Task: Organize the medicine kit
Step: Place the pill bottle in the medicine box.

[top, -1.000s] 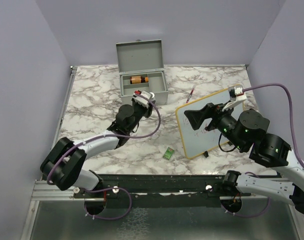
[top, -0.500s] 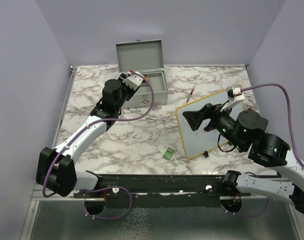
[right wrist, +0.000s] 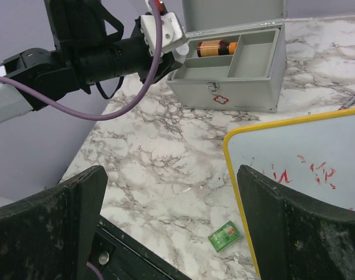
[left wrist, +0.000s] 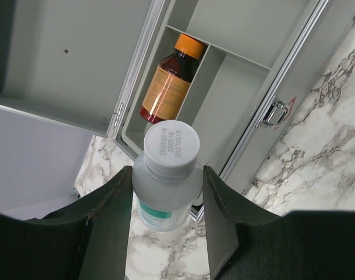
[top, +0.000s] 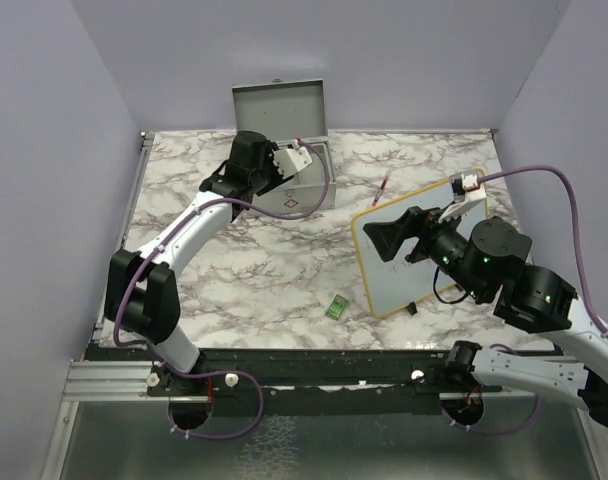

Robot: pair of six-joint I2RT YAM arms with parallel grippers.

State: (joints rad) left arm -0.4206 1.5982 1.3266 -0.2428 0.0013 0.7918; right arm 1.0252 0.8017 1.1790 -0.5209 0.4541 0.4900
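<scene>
The medicine kit (top: 304, 195) stands at the far side of the marble table (top: 244, 270). Its lid is tipped back towards the wall, so the compartments lie open from above. A brown bottle with an orange cap (left wrist: 169, 87) lies flat in one narrow compartment, which looks just long enough for it. The compartments beside it show nothing in them.

My left pincer (left wrist: 166, 192) is pinching a white plastic bottle (left wrist: 171, 149), one finger on each side of its body just under the cap. I grip it there, I think, so the base leads and the bottle can go down on its side like the brown one. I hold it above the kit's left end, near the hinge, with the free compartments just ahead.

My right pincer (right wrist: 170, 175) is spread wide and holds nothing. It hovers over the wood-framed whiteboard (right wrist: 306, 157), well apart from the kit, which leaves my left arm room to work. A small green packet (top: 337, 307) lies loose near the front edge and a red pen (top: 385, 187) lies beyond the board. Both probably belong in the kit.
</scene>
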